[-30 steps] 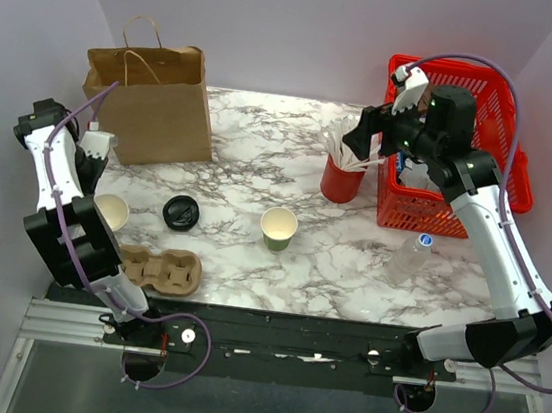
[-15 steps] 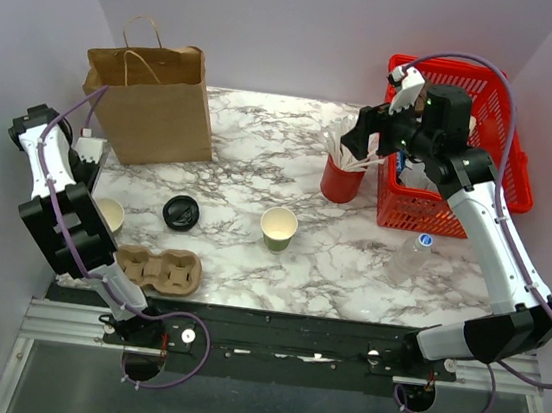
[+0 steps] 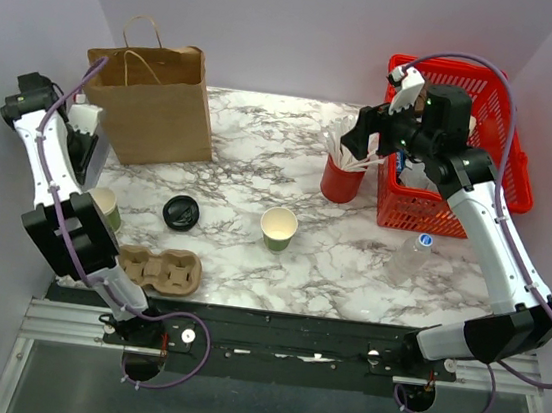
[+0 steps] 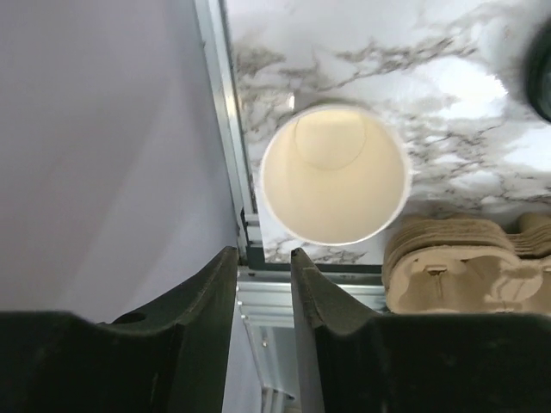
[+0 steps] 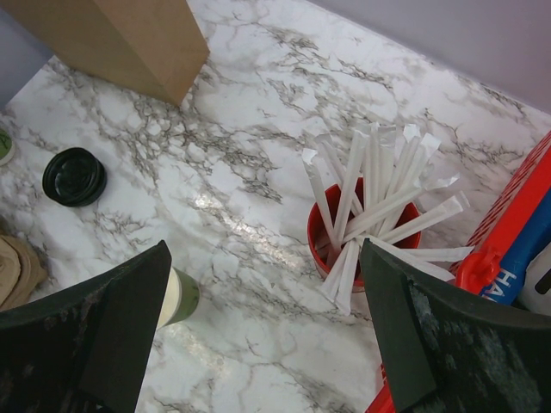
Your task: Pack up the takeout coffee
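Observation:
The takeout coffee cup [image 3: 278, 227], olive-green with a pale rim, stands open at the table's middle; its green side also shows in the right wrist view [image 5: 176, 297]. Its round black lid [image 3: 181, 213] lies flat on the marble to the left of it, apart from it [image 5: 75, 176]. My right gripper [image 3: 364, 129] hangs open and empty [image 5: 263, 249], high over the marble between that cup and the red cup. My left gripper [image 3: 88, 155] is raised at the far left edge, its jaws parted with nothing between them [image 4: 263, 258].
A second open cup [image 4: 334, 172], cream inside, stands by the left table edge [image 3: 105, 208], beside a cardboard cup carrier [image 3: 157, 270]. A brown paper bag [image 3: 153, 101] stands at the back left. Red cup of white sticks [image 3: 343, 175], red basket [image 3: 505, 189] and water bottle [image 3: 411, 253] sit right.
My left gripper has gone from shut to parted while its arm drew up and back along the left edge. The right arm has not moved.

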`<state>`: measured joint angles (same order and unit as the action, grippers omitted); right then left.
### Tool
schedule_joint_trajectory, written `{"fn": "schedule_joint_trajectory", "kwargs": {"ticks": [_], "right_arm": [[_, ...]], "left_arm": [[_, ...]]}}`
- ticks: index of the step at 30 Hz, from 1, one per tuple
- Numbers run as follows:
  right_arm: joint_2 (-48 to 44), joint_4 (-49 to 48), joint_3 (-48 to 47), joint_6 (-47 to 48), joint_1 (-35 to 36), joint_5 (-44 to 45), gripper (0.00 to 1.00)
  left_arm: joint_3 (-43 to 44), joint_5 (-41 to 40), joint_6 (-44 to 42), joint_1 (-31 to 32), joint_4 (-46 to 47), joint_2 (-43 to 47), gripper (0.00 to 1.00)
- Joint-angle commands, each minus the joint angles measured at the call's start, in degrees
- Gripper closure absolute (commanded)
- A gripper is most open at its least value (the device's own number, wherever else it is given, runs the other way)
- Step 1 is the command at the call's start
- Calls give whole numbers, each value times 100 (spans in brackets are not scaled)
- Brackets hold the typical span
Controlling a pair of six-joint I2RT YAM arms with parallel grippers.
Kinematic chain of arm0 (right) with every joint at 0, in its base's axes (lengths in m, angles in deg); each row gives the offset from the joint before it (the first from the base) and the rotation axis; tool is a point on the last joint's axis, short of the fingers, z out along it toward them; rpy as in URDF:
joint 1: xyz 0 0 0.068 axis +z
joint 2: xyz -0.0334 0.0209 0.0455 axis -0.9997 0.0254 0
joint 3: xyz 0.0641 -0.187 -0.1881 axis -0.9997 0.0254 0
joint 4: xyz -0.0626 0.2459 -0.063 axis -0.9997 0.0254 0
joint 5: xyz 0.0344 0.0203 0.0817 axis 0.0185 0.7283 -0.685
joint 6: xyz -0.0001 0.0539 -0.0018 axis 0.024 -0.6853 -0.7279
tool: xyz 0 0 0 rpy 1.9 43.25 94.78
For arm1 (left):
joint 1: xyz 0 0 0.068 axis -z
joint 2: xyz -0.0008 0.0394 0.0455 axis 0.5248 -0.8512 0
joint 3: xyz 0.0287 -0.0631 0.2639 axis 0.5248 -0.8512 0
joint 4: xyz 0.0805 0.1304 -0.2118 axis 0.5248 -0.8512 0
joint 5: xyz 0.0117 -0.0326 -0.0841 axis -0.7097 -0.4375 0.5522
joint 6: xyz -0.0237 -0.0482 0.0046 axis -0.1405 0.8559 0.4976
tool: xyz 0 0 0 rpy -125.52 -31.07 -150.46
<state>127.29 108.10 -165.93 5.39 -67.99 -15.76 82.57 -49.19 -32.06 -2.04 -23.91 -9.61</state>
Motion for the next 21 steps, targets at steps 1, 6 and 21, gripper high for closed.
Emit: {"fn": "schedule_joint_trajectory", "kwargs": {"ticks": [1,6,21], "right_arm": [[14,-25,53,-75,-25,-68,0],[-83,-87,290,38,-25,-24,0],[-583,-157,800,434,-25,-77,0]], "left_arm": [[-83,506,-59,924,-888,692,60],[-1480,1533,141,2093,551,1817,58],[-2511,-250,2524,4837,2611,994,55]]}}
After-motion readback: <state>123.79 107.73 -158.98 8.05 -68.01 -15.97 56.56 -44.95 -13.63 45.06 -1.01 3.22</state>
